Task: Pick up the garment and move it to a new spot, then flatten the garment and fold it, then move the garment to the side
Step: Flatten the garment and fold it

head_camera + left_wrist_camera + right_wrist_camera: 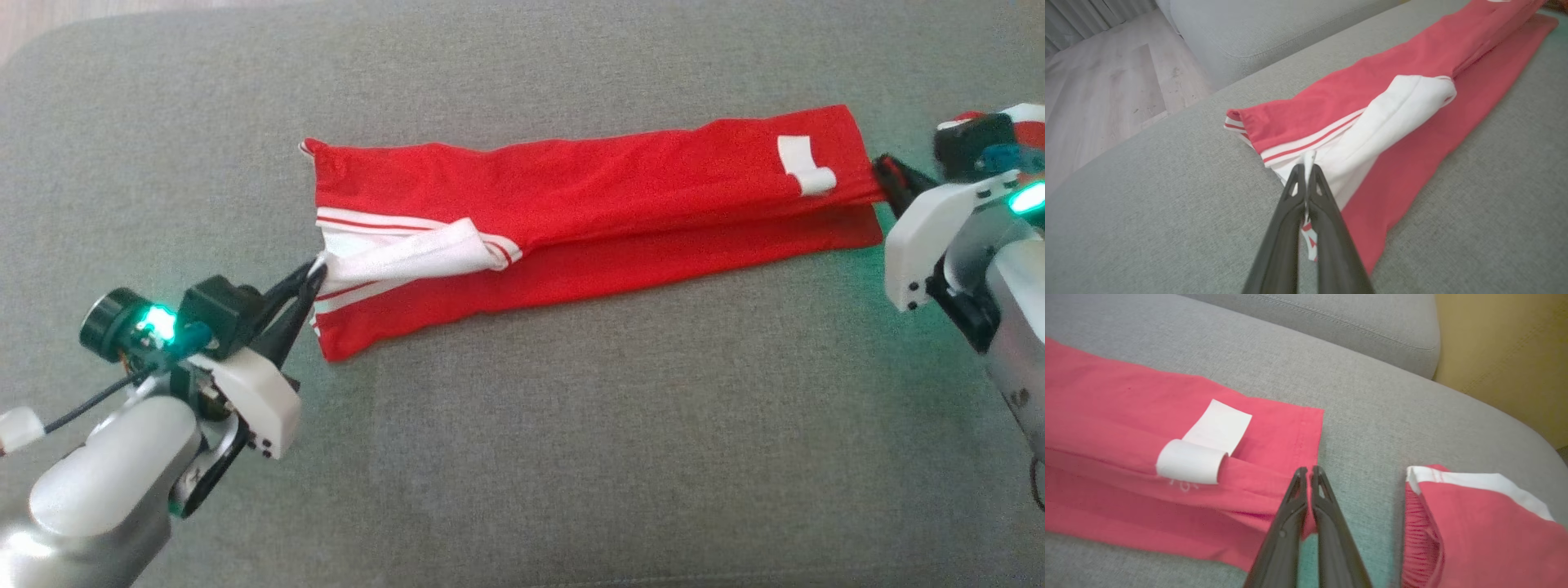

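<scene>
1. Step in hand, I'd say: folding. The garment lies as a long red strip across the middle of the sofa seat. One lengthwise fold is in, with the top layer set back from the lower edge.
2. Your left tool is pressed together, pinching the white-trimmed end. Your right tool is pressed together on the red hem at the opposite end. The cloth looks lightly stretched between them.
3. Next move, my read: open both tools and let go of the ends. Release evenly, or the loose white flap may bunch.
4. Left wrist view adds two things. Trim fabric shows between the fingers, so the pinch is real. There's also wood floor beyond the seat edge.
5. Right wrist view adds a second red garment near that tool, apart from the hem, so don't snag it. It also shows the white label curled over near the hem.
</scene>
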### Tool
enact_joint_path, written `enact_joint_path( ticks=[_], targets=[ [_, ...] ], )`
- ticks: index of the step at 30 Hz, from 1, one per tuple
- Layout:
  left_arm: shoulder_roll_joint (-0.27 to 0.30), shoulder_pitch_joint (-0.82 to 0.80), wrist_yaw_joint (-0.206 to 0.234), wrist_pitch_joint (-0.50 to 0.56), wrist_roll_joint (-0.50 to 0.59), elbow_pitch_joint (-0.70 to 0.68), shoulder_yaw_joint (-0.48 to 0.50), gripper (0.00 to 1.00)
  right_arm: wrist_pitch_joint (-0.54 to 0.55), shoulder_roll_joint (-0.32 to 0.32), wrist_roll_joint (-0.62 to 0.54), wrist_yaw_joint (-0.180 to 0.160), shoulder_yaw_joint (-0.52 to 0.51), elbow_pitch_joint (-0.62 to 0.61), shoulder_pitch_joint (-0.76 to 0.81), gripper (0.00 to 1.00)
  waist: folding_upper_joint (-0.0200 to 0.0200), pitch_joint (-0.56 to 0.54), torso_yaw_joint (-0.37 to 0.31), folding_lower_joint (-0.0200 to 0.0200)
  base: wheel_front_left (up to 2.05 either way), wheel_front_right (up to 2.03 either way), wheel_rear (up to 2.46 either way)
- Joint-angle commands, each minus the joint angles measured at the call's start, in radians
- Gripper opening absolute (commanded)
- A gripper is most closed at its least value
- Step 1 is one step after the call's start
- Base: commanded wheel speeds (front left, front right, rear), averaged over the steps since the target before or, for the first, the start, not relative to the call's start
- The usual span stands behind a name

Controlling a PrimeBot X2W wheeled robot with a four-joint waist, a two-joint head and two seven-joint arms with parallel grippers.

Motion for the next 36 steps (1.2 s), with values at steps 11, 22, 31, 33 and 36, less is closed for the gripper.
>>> enact_joint_path(
  ticks=[11,22,31,33,36],
  targets=[
    [0.054,-0.004,0.008,0.061,-0.002,-0.029,-0.003,1.00,0.071,-0.091,0.128,-0.001,0.120,-0.101,0.033,1.00,-0.0001,-0.005,-0.011,0.0000,0.00,0.00,0.00],
    [-0.047,-0.022,0.153,-0.174,-0.066,-0.044,0.165,1.00,-0.240,0.024,0.235,-0.001,-0.130,-0.116,-0.014,1.00,-0.0001,-0.069,-0.030,0.0000,0.00,0.00,0.00],
    [-0.199,0.117,0.242,-0.235,-0.062,-0.127,0.442,1.00,-0.315,0.202,0.007,-0.001,-0.414,-0.266,0.131,1.00,-0.0001,-0.111,-0.036,0.0000,0.00,0.00,0.00],
    [-0.244,0.185,0.243,-0.235,-0.018,-0.163,0.521,1.00,-0.315,0.260,-0.084,-0.001,-0.498,-0.343,0.214,1.00,-0.0001,-0.116,-0.032,0.0000,0.00,0.00,0.00],
    [-0.309,0.285,0.215,-0.235,0.041,-0.192,0.611,1.00,-0.315,0.345,-0.205,-0.001,-0.586,-0.449,0.338,1.00,-0.0001,-0.122,-0.027,0.0000,0.00,0.00,0.00]
  ],
)
